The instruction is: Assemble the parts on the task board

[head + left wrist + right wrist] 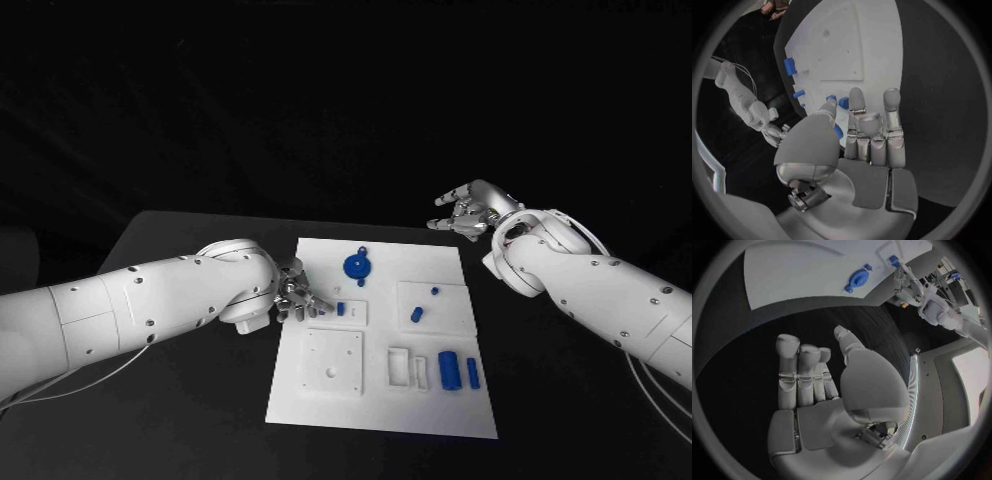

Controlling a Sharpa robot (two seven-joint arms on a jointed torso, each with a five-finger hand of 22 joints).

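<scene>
Parts in blue lie scattered over the white board (382,400), which sits in the lower middle of the head view on the black table (188,230). A round blue disc (356,267) with small tabs lies near the board's upper edge. Two small blue pegs (424,303) rest on a raised square to the right of centre, and two blue cylinders (459,371) lie side by side toward the lower right of the board, next to a white slotted block (407,368). A white square plate (333,364) with a hole sits in the lower left part of the board.

The left hand (296,292) is at the board's left edge, about the middle of the frame, its fingers reaching down toward a small blue peg (340,309) just beside them. In the left wrist view the fingers (856,107) stand close around blue pieces (842,102), but I cannot tell whether anything is actually gripped.

The right hand (464,211) hovers above the table off the board's upper right corner, well apart from every part. In the right wrist view its fingers (801,372) are extended and close together, holding nothing.
</scene>
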